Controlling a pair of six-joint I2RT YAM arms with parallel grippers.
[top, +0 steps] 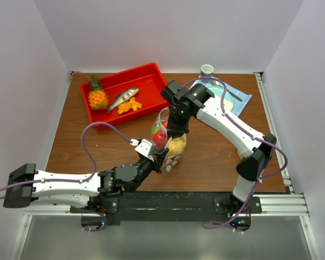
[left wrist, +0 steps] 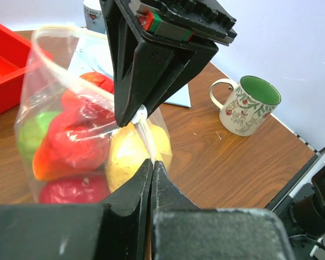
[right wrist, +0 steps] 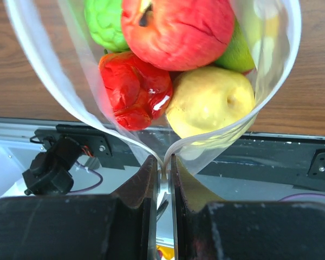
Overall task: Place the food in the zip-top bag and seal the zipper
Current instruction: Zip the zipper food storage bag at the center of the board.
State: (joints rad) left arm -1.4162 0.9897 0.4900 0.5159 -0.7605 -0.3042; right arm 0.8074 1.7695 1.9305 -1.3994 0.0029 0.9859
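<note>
Two grippers, both closed. Right gripper point(right wrist: 162, 162): clamps rim of clear dotted plastic zip-top bag point(left wrist: 49, 86) at its ridged zipper strip point(right wrist: 46, 65). Left gripper point(left wrist: 151, 168): fingers pressed together, tips against bag's top rim; pinch on film not discernible. Inside bag: red, green and yellow plastic toy fruits point(right wrist: 176, 21). Wide-open mouth. Beneath: brown wooden table point(top: 216, 157).

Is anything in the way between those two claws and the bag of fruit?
Nothing visible stands between them. The right gripper pinches the zip-top bag at one end of its rim, and the left gripper is shut on the bag's edge. The food lies inside, and the bag's mouth gapes open.
</note>
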